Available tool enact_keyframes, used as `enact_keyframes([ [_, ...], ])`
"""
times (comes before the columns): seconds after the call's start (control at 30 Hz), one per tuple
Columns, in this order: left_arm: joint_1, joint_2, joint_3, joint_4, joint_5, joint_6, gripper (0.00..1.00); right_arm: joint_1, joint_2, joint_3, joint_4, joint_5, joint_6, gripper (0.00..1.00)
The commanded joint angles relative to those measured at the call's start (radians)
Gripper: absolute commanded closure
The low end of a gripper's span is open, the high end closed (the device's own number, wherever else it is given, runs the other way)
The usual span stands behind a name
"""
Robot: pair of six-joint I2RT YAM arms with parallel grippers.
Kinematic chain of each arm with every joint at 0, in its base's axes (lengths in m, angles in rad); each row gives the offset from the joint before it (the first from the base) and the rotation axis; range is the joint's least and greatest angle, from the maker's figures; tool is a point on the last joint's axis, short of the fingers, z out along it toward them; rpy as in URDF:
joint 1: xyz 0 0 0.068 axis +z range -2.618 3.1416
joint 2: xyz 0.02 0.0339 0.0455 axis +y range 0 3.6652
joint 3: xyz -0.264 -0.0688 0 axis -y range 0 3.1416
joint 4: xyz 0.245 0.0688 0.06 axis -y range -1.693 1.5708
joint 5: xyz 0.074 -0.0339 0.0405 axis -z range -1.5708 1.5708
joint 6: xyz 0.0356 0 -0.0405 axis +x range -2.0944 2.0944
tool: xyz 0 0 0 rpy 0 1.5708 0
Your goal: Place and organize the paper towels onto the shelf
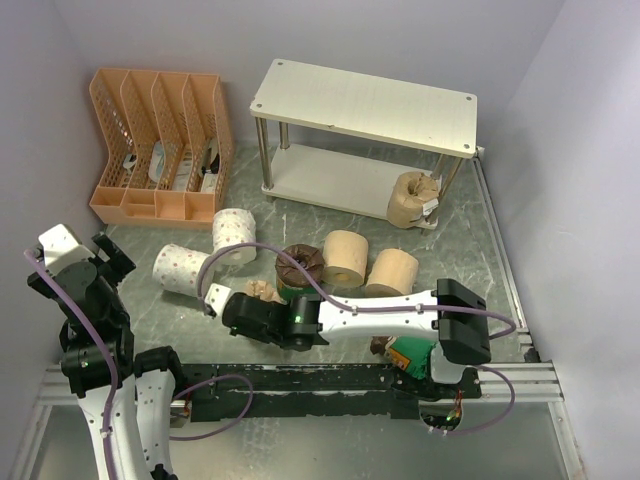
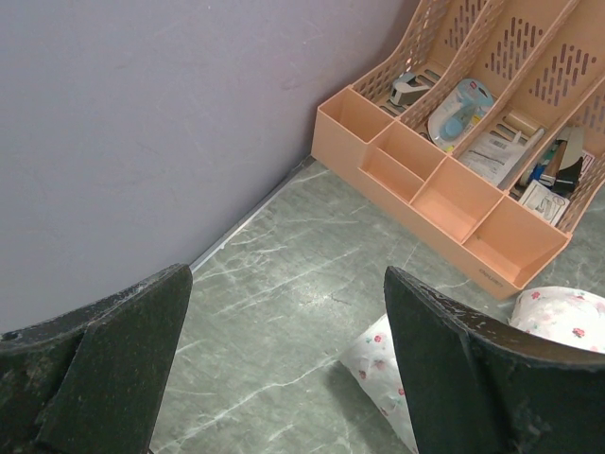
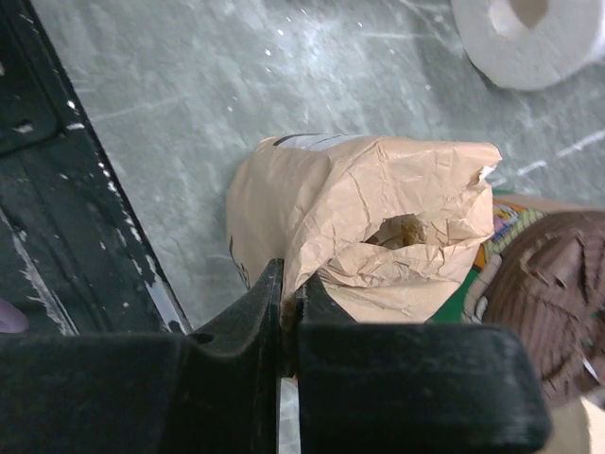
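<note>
The right end effector (image 3: 284, 288) has its fingers pressed together. They appear to pinch a fold of wrapper at the near edge of a crumpled roll (image 3: 364, 227). This roll is tan and stands upright on the green marbled surface (image 3: 189, 85), its dented end facing the wrist camera. Whether it has been lifted cannot be told.

Just to its right lies a green roll (image 3: 544, 284) with a dark brown end. Beyond that, a tan roll (image 1: 345, 258) and a second tan roll (image 1: 392, 272) sit side by side. To the left are a white roll (image 1: 232, 235) and a second white roll (image 1: 180, 268), close together. A second green roll (image 1: 405, 352) is partly hidden under the right arm, near its base.

The left end effector (image 2: 284, 312) is spread wide and holds nothing. It hangs near the left wall, above the surface and close to the white pair.

At the far side stands the shelf (image 1: 365, 100). Its top board is bare. Its lower board carries one shelved roll (image 1: 412, 200), tan, at the right end. An orange organizer (image 1: 160, 140) stands to the shelf's left.

The task looks to be at an early stage. One of the eight rolls is placed and seven are on the surface. The crumpled one seems next to go, and all the arranging on the boards is yet to be done.
</note>
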Motion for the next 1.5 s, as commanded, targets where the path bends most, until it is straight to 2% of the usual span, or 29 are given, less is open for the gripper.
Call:
enact_keyframes([
  [0.0, 0.009, -0.011, -0.008, 0.035, -0.003, -0.005, 0.06, 0.033, -0.077, 0.067, -0.111, 0.176, 0.021, 1.0],
  [0.13, 0.009, -0.011, -0.01, 0.037, 0.001, -0.007, 0.06, 0.065, -0.144, 0.186, -0.206, 0.323, 0.028, 1.0],
  [0.3, 0.01, -0.013, -0.009, 0.036, 0.0, -0.008, 0.05, 0.089, -0.113, 0.381, -0.367, 0.583, 0.026, 1.0],
  [0.5, 0.006, -0.013, -0.013, 0.038, -0.004, -0.008, 0.05, -0.03, -0.101, 0.401, -0.437, 0.696, 0.023, 1.0],
  [0.7, 0.004, -0.021, -0.013, 0.041, -0.014, -0.013, 0.06, -0.292, -0.168, 0.236, -0.199, 0.682, -0.104, 1.0],
  [0.83, 0.005, -0.044, -0.016, 0.045, -0.035, -0.017, 0.06, -0.424, -0.196, 0.138, 0.013, 0.613, -0.215, 1.0],
  [1.03, 0.006, -0.069, -0.016, 0.042, -0.02, -0.017, 0.06, -0.6, -0.166, 0.076, 0.166, 0.488, -0.279, 1.0],
  [1.23, 0.007, -0.077, -0.017, 0.046, -0.024, -0.016, 0.06, -0.719, -0.109, 0.042, 0.279, 0.38, -0.298, 1.0],
  [1.43, 0.006, -0.078, -0.016, 0.045, -0.039, -0.017, 0.05, -0.772, -0.046, 0.059, 0.281, 0.349, -0.281, 1.0],
  [1.47, 0.007, -0.079, -0.016, 0.047, -0.039, -0.017, 0.06, -0.772, -0.041, 0.061, 0.279, 0.351, -0.278, 0.95],
])
